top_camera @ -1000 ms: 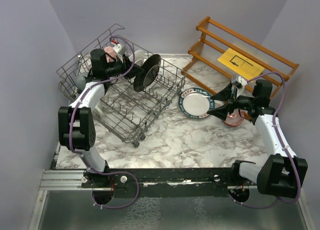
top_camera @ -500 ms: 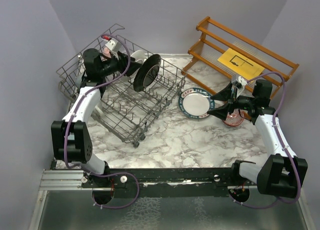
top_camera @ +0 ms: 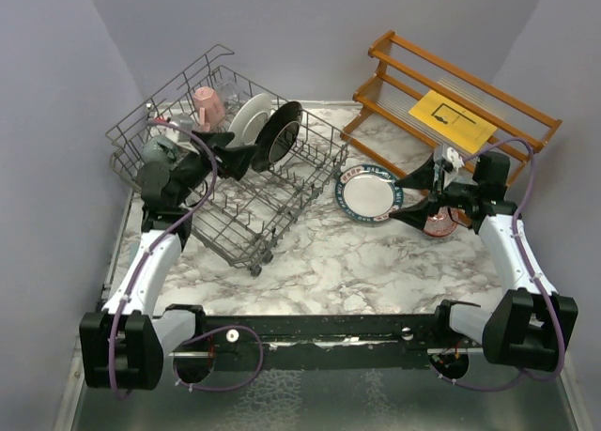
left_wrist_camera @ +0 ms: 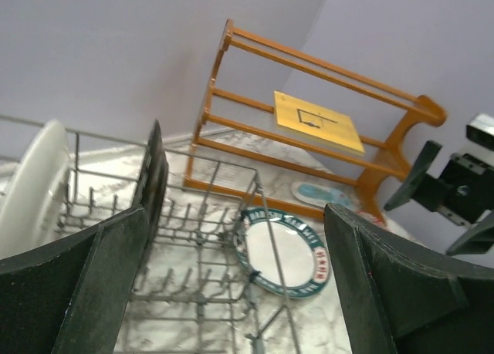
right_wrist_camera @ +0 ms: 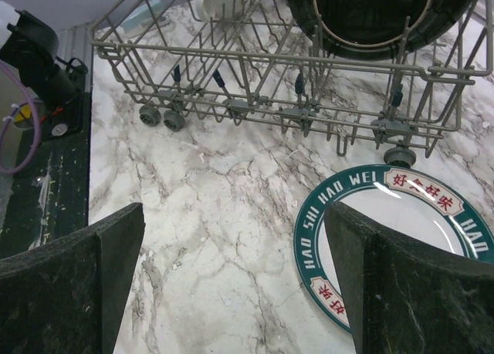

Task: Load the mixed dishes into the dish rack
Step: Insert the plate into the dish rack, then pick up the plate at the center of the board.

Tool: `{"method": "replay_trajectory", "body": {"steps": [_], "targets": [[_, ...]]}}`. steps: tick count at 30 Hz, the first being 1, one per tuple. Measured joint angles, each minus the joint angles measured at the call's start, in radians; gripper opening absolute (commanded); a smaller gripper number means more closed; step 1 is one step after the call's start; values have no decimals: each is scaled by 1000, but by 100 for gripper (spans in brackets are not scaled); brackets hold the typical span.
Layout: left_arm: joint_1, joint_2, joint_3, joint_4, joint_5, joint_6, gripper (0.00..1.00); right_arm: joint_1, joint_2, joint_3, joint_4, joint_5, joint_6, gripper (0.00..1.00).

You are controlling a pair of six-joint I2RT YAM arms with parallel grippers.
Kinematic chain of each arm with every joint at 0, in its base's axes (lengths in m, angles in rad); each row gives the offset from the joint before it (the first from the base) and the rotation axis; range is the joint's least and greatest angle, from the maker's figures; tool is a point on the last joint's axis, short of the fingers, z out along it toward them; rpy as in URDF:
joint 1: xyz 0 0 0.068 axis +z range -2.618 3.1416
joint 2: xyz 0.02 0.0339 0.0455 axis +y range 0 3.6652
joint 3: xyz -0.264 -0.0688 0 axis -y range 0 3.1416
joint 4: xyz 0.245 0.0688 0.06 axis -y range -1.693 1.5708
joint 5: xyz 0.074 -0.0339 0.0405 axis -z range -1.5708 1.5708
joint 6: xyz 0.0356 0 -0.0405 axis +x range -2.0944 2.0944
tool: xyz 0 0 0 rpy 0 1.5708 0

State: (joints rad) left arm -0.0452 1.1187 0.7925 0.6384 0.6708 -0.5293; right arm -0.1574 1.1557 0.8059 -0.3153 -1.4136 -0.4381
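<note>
Judging from how things lie, the loading is partway done. The dish rack [top_camera: 230,220], at about ten o'clock on the tabletop [top_camera: 329,257], already carries a pink mug [top_camera: 205,102], a white plate [top_camera: 247,119] and a black plate [top_camera: 280,135] standing on edge among the tines, plus a grey mug [top_camera: 158,152] at its nine o'clock side. Left to load, as far as shows, are the green-rimmed plate [top_camera: 366,194] with red characters, just beside the rack's three o'clock corner, a pinkish glass [top_camera: 439,224] under the right arm, and a pale blue dish [left_wrist_camera: 324,193] below the wooden shelf [top_camera: 460,102]. The left jaws stand wide and empty above the rack. The right jaws are also wide and empty, facing the rimmed plate. The surface is white marble pattern with grey veins, and the walls are plain lilac-grey. The shelf, at two o'clock, bears a yellow sheet [top_camera: 451,118].
</note>
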Motion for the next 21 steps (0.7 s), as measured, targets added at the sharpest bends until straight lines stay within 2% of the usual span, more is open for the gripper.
{"method": "replay_trajectory", "body": {"steps": [4,9,11,15,17,19,21], "targets": [[0,-109,-173,87,-42,-181,99,0,31,4,-46,-52,-101,100],[-1,-218,-271,51,-51,-300,99,0,217,126,-402,-97,-568,100],[-5,-277,-287,3,-58,-313,99,0,314,204,-578,-98,-801,100],[-21,-396,-319,-65,-66,-318,99,0,446,294,-819,-86,-1131,99],[-24,-442,-335,-93,-68,-319,99,4,468,298,-847,-61,-1187,100],[-24,-474,-351,-118,-71,-319,99,16,454,285,-792,-14,-1139,100],[-24,-493,-357,-143,-74,-319,99,42,400,234,-649,63,-1018,100]]}}
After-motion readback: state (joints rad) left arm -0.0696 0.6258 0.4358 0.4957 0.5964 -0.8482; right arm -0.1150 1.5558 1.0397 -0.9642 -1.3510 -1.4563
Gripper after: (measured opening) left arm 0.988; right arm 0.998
